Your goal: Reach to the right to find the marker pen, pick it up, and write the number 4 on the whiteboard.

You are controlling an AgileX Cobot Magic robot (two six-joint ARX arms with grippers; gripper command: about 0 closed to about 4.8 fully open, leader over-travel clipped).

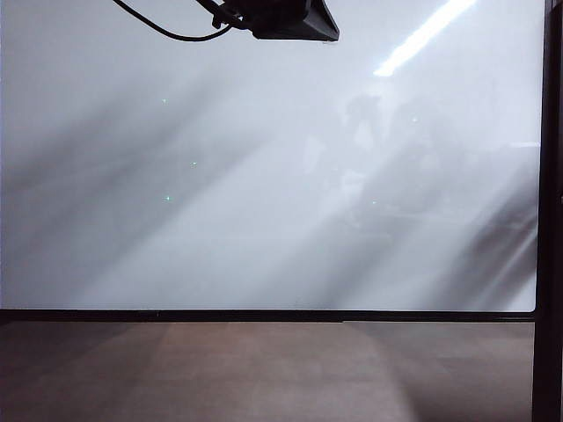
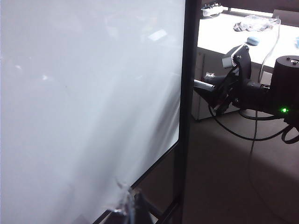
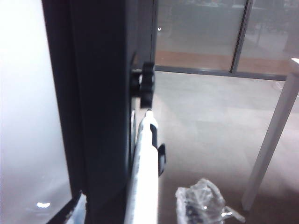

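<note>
Marker pen: pale stick running away from the right wrist camera, close beside the dark frame post of the whiteboard; its near end is cut off at the picture edge, its far tip ends just short of a black knob on the post. A small black clip sits at its side.
Hidden or unclear: the right gripper's fingers are not plainly visible in its own view; clear wrapped shapes show at the picture's edge, one on each side of the pen, too blurred to name. No writing can be made out on the board in any view.
Whiteboard: fills the exterior view, glossy, with a bright light streak and grey reflections; black frame along the bottom and right edge. Brown floor shows below it.
Left gripper: in the left wrist view only blurred glinting tips show at the board's lower corner; how wide they stand cannot be told.
Right gripper: seen from the left wrist view, beyond the board's edge, a pale stick-like end poking out toward the frame post; the pen appears held, but the grip itself is hard to make out.
Around: white table leg, glass partition, black cable, white desks with clutter.
Overhead: dark arm part with cable at the exterior view's top edge.
</note>
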